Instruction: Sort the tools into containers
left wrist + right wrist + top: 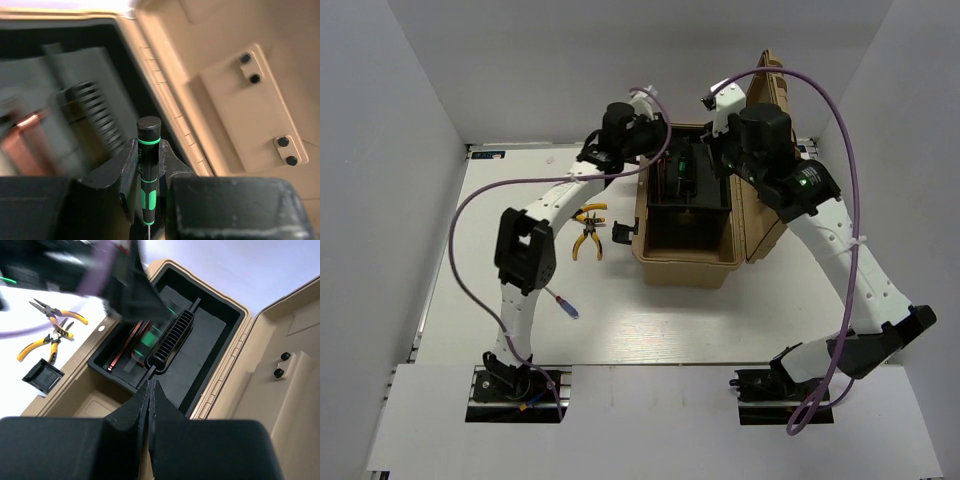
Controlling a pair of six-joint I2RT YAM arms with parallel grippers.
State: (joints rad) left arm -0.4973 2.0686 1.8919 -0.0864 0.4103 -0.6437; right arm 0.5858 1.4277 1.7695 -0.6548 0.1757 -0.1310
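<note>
left gripper [148,151] is clamped on a black-and-green screwdriver [149,132], gripping the handle with the cap end sticking out past the fingertips. it hangs over the far left part of the open toolbox [685,272], above the black tray [210,335]. right gripper [149,389] has its fingers pressed together, holding nothing, above the tray's ribbed handle [172,337]. lid [285,405] is swung open to the right. thin reddish tools [125,352] lie in the tray's left compartment, kind unclear. two yellow pliers [590,213] [586,245] lie on the table [650,330] just left of the toolbox. blue-handled screwdriver [566,305] lies nearer, beside the left arm.
</note>
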